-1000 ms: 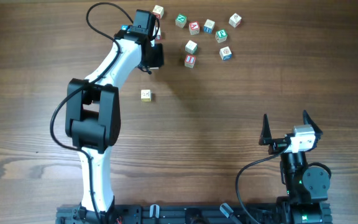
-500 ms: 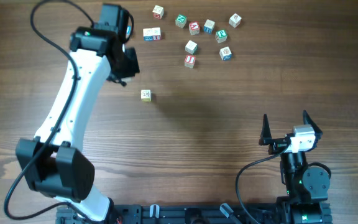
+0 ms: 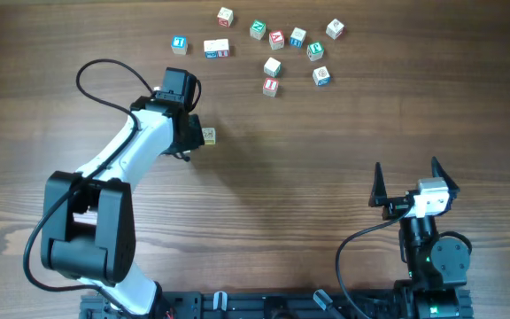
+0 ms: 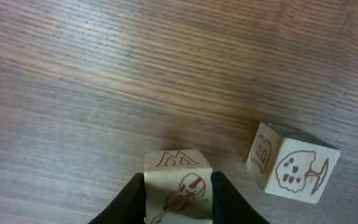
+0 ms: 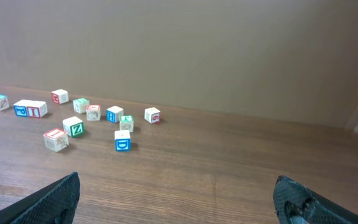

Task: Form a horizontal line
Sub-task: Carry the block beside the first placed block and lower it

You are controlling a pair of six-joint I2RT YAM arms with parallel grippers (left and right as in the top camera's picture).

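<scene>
Left claw clamps a cube, right claw gapes wide, above brown wood-grain table.

- The horizontal line has only two pale cubes, touching side by side, at the far side.
- A blue-letter cube lies just left, apart.
- The scattered cubes lie to the right.
- The M cube is held in the left gripper, near the B cube.
</scene>
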